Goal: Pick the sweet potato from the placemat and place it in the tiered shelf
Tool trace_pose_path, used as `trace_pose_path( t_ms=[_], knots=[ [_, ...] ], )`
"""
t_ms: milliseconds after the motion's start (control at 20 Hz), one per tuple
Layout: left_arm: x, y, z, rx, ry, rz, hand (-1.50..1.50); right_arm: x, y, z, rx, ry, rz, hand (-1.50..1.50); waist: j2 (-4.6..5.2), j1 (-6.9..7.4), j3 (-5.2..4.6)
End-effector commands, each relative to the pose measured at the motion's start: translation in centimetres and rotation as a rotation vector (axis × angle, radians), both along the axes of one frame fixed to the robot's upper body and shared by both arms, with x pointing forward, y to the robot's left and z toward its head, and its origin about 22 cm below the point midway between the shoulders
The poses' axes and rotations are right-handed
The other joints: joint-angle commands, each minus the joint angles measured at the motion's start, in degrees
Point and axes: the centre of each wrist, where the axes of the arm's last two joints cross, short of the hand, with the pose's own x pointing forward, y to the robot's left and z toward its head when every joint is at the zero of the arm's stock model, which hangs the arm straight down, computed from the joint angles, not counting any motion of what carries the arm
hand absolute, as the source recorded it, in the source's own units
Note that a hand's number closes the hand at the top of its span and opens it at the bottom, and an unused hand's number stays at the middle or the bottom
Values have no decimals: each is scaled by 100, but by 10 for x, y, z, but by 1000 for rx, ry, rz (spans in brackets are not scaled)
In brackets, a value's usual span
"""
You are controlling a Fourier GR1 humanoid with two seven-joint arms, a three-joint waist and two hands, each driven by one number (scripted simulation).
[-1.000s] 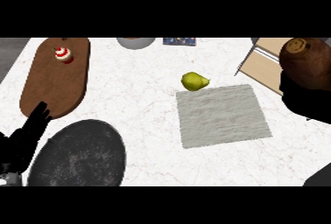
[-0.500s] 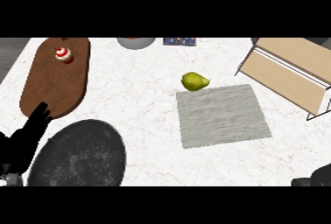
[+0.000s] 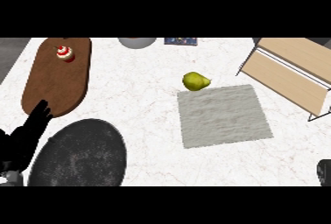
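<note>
Right hand is now showing only at the lower right corner, withdrawn from over the shelf; its pose cannot be told. Open counter is lying between shelf and mat. Where the sweet potato is sitting cannot be told. Left hand is resting at the left edge, fingers straight.

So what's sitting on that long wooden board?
One small red-and-white item near the far end of the board; what it is I can't tell. The left hand overlaps the board's near tip, hiding that bit.
</note>
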Motion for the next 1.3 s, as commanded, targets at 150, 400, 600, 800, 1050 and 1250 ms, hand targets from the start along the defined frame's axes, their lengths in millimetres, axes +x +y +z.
trace_pose_path(
  t_ms=[150, 400, 600, 800, 1050, 1250],
  knots=[
    [-4, -4, 3, -12, 1, 4, 0, 30, -35, 2, -23, 83, -146, 150, 12, 23, 6],
    [22, -4, 7, -7, 15, -3, 0, 44, -46, -23, -30, 83, -141, 150, 16, -23, 6],
    [4, -1, -4, 10, -10, -21, 0, 68, -83, -17, 18, 64, -160, 150, 25, 37, 5],
    [2, 5, 2, 1, 13, -14, 0, 83, -89, -49, 92, 70, -158, 150, 17, 30, 8],
    [4, 3, -9, -3, -3, 1, 0, 91, -99, -67, 150, 16, -277, 150, 30, 19, 4],
    [-4, 13, 3, -11, 0, -4, 0, 94, -141, -73, 75, 128, -250, -150, 19, 29, 6]
  ],
)
